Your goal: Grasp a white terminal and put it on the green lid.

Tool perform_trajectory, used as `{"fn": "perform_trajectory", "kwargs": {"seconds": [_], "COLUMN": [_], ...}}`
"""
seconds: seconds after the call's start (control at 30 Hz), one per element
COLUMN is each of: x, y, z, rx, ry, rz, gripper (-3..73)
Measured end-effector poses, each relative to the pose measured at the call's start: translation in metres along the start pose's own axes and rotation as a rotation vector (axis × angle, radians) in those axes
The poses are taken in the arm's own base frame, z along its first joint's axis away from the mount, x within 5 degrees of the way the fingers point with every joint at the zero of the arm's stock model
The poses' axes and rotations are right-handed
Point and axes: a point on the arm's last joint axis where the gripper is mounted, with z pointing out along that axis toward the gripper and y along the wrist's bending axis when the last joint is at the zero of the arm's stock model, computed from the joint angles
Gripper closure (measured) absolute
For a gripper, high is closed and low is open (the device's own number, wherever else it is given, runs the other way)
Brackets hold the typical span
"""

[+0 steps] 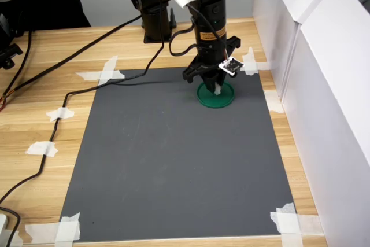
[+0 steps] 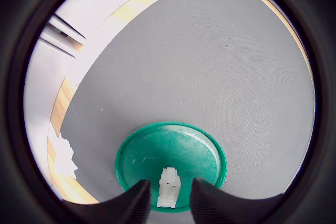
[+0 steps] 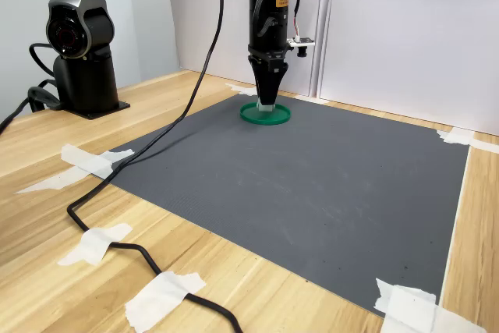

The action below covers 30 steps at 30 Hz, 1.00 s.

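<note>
Grey mat (image 1: pixel 173 154) taped onto wooden table (image 1: pixel 34 114), first exterior view: gripper (image 1: pixel 216 87) pointing down onto green lid (image 1: pixel 208 99) near far right corner. Wrist view: white terminal (image 2: pixel 169 187) between slightly parted fingers (image 2: pixel 137 200), resting on lid; grip contact unclear. Second exterior view: same pose, black cable (image 3: pixel 117 224) in foreground.

No readable text, brand, number or sign in any view. Small orange-yellow label (image 1: pixel 208 34) on arm link in first exterior view, print too small to read. Same label (image 3: pixel 263 24) seen on arm in second exterior view, also illegible. Small dark-patterned white camera circuit board beside wrist in first exterior view, pattern blurred, not decipherable. Nothing printed visible in wrist view.
</note>
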Motion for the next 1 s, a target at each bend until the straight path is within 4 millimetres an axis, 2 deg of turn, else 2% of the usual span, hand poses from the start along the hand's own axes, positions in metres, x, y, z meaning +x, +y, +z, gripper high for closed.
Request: {"fn": "perform_trajectory", "kwargs": {"seconds": [0.07,0.2,0.27,0.37,0.47,0.67,0.7,0.8,0.87,0.93,1.0], "x": [0.000,0.000,0.000,0.001,0.005,0.033,0.041,0.070,0.091,0.115,0.137], "y": [0.000,0.000,0.000,-0.003,-0.012,-0.046,-0.051,-0.063,-0.062,-0.055,-0.046], "z": [0.000,-0.002,-0.009,-0.029,-0.057,-0.115,-0.124,-0.148,-0.161,-0.164,-0.158], "rx": [0.000,0.001,0.006,0.023,0.058,0.165,0.194,0.295,0.371,0.438,0.478], "ry": [0.000,-0.007,-0.031,-0.105,-0.218,-0.409,-0.443,-0.539,-0.607,-0.663,-0.701], "rz": [0.006,0.019,0.019,0.033,0.071,0.254,0.289,0.378,0.404,0.423,0.440], "gripper": [18.3,4.7,1.5,2.2,12.9,59.2,63.9,69.4,70.3,70.7,70.9]}}
